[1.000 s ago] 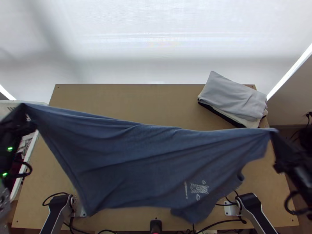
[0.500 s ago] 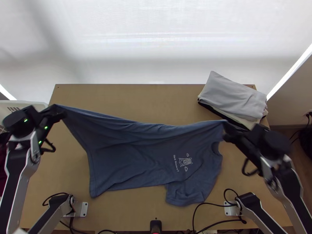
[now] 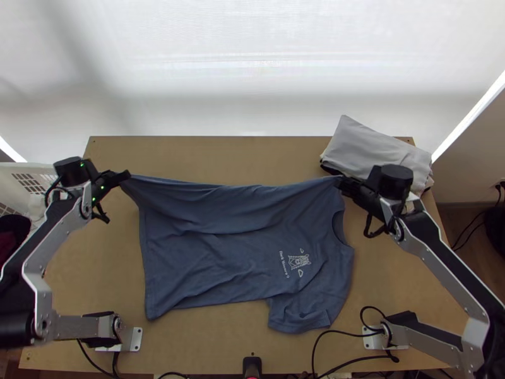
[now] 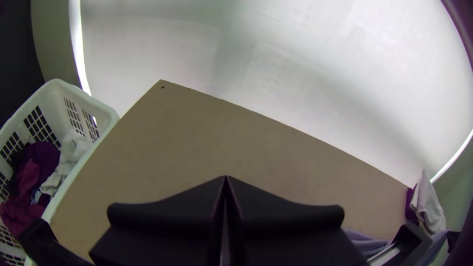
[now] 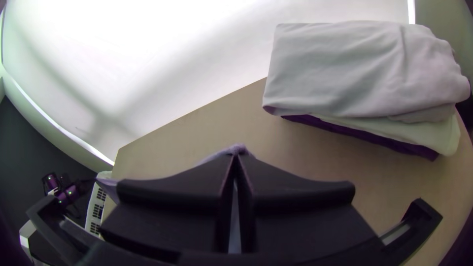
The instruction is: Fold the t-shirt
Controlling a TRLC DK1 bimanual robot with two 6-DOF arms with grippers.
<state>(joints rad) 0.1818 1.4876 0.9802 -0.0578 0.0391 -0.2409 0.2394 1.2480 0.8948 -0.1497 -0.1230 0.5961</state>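
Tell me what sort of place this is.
Probably a robot cloth-folding workstation indoors: two arms hold a blue t-shirt over a wooden table, with a stack of folded cloths and a laundry basket nearby.

A pale backdrop (image 3: 252, 76) spans the far side, glowing with diffuse light — a soft grey shadow (slanting, blurry) crosses its left part. Bright strips edge it left and right. Before it lies the light wooden desk (image 3: 208, 155). At right, a plain wall (image 3: 464, 174) meets a brown floor (image 3: 457, 221) — dimmer there.
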